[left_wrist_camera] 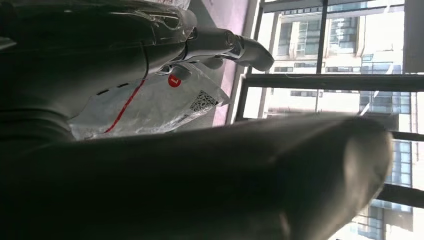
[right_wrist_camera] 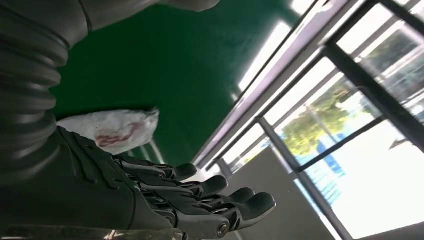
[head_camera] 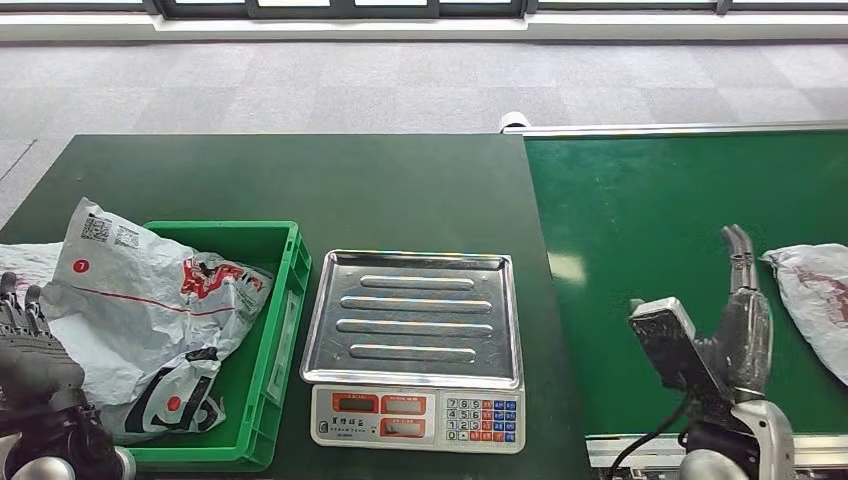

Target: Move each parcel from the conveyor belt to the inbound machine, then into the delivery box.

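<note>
White plastic parcel bag [head_camera: 150, 310] lies in green plastic crate [head_camera: 285, 300], overhanging left rim. Second white parcel [head_camera: 815, 300] on green conveyor belt [head_camera: 650, 250]. Right hand [head_camera: 735, 330] beside it, fingers extended, empty. Left hand [head_camera: 30, 360] grip indeterminate.

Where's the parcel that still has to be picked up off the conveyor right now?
In the head view the parcel lies on the green conveyor belt at the far right edge, just right of the right hand, which holds nothing.
</note>
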Motion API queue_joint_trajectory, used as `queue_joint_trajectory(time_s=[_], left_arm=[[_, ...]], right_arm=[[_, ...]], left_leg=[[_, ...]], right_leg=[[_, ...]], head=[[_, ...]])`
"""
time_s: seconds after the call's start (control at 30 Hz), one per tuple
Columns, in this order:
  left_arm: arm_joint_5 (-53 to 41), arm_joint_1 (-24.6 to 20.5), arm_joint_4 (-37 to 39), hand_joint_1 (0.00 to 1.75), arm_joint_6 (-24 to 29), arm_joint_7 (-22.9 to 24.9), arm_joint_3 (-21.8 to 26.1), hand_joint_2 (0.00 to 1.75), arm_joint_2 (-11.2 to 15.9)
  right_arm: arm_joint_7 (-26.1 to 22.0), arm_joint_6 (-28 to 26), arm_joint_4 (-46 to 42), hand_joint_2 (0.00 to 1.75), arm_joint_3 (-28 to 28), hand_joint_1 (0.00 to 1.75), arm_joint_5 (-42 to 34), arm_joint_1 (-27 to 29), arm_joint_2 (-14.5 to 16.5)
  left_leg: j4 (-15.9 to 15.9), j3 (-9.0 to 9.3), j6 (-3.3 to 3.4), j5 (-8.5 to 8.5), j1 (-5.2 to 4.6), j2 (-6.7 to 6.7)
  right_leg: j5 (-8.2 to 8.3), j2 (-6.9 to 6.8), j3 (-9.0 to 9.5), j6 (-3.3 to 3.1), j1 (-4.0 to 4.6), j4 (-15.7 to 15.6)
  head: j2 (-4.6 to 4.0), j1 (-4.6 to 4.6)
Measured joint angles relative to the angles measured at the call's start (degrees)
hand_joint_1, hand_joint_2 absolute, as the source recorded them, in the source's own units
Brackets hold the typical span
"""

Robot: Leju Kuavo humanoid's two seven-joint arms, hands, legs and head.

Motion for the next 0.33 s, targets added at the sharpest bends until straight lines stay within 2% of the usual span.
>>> queue_joint_trajectory(time_s=[0.13, 0.27, 0.3, 0.33], left_arm=[[1.73, -1.02, -1.01, 0.0, 0.07, -0.3, 0.0, 0.0, -0.89], [1.79, -1.93, -1.28, 0.0, -1.64, -1.02, -0.03, 0.0, -1.44], [1.16, -2.4, -1.21, 0.0, -2.15, -1.04, -0.05, 0.0, -1.55], [0.77, -2.64, -1.18, 0.0, -2.4, -1.04, -0.07, 0.0, -1.6]], right_arm=[[2.46, -0.35, 4.51, 0.0, -4.3, 0.0, 3.93, -0.96, 0.1], [10.16, 4.2, 8.28, 0.0, -6.52, 0.0, 14.64, -2.57, -0.03], [12.49, 6.28, 9.7, 0.44, -7.33, 0.0, 17.37, -3.15, -0.29], [13.77, 7.47, 10.46, 0.58, -7.77, 0.0, 18.81, -3.45, -0.43]], left_leg=[[0.01, 0.02, 0.01, 0.0, -0.01, -0.02], [0.01, 0.04, 0.0, 0.01, 0.0, 0.0], [0.02, 0.04, 0.01, 0.01, 0.0, -0.01], [0.02, 0.04, 0.01, 0.01, 0.0, -0.01]], right_leg=[[0.02, 0.0, 0.02, 0.02, -0.01, 0.0], [0.02, 0.02, -0.02, 0.01, 0.01, 0.0], [0.02, 0.01, -0.02, 0.01, 0.01, -0.01], [0.02, 0.0, -0.02, 0.01, 0.0, -0.01]], head=[[0.0, 0.0], [0.0, -0.01], [0.0, -0.01], [0.0, -0.01]])
